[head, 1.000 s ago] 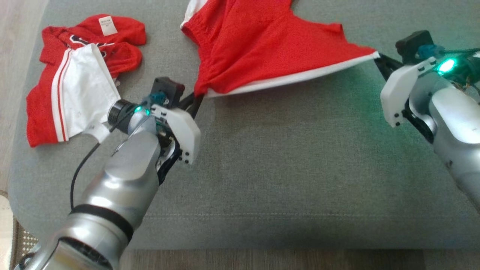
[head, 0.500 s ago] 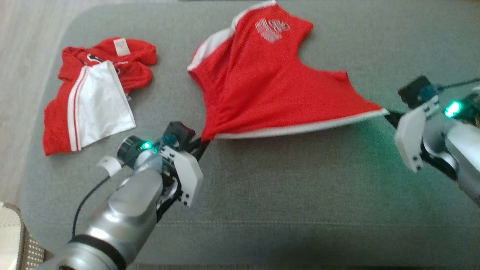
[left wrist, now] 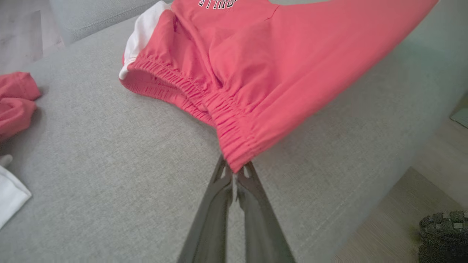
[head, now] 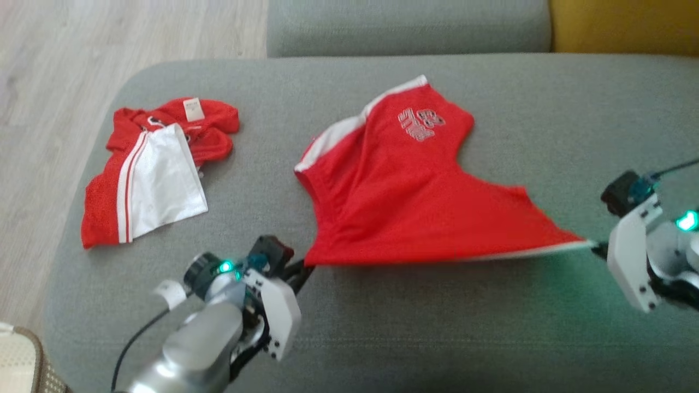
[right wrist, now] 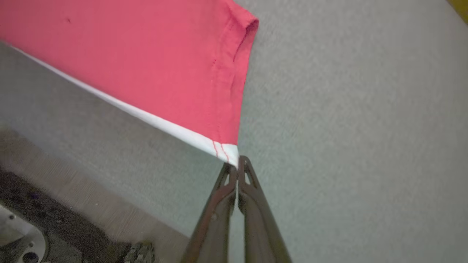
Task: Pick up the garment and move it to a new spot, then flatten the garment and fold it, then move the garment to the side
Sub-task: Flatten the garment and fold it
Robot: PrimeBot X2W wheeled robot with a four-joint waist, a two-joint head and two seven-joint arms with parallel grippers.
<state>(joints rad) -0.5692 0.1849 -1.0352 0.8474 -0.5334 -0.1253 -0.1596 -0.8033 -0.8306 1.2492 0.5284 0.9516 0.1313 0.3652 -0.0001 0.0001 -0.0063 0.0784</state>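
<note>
Garment (head: 404, 207) is spread on the sofa (head: 437, 327), near edge pulled taut: waistband corner clamped in left fingers (left wrist: 215, 219), hem corner clamped in right fingers (right wrist: 217, 219). Judged light, limp, slippery; best gripped at seamed corners.

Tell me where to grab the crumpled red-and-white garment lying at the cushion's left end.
Take the red-and-white garment by the white panel's near corner, coming from the near side. That corner seems a flat, free flap on the cushion, while the far end is bunched.
</note>
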